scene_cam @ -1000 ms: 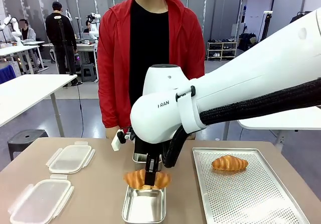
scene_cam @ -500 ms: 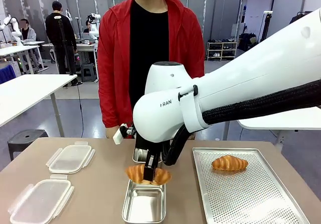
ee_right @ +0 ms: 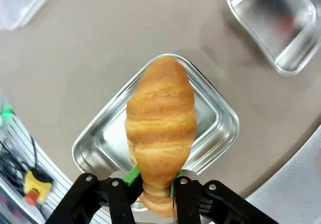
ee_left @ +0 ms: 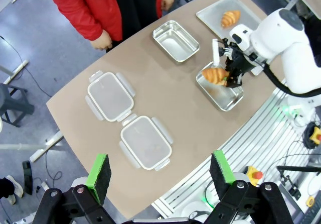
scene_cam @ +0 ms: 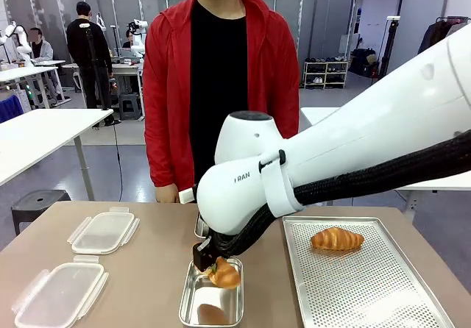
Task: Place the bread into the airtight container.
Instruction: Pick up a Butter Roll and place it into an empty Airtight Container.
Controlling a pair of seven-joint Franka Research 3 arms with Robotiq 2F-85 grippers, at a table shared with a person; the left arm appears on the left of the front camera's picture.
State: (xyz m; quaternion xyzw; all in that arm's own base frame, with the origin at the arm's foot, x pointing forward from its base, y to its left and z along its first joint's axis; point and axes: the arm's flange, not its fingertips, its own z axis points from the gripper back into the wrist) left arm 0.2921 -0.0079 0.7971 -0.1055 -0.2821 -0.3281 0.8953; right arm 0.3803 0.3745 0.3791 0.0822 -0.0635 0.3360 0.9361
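At the near edge of the tabletop (scene_cam: 147, 269), about midway along it, the right fingers (ee_right: 120, 196) are clamped on one end of a croissant (ee_right: 160, 128), which hangs tilted over the open steel container (ee_right: 100, 143) (whether it touches the bottom cannot be told). A second steel container (ee_left: 175, 40) sits just behind, toward the far edge. Two clear lids (scene_cam: 103, 231) lie toward the left edge, and a perforated tray (scene_cam: 368, 291) at the right edge carries another croissant (scene_cam: 336, 238). The left fingers (ee_left: 100, 171) are spread wide with nothing between them, high above the near-left corner. A person in a red jacket (scene_cam: 169, 85) stands at the far edge.
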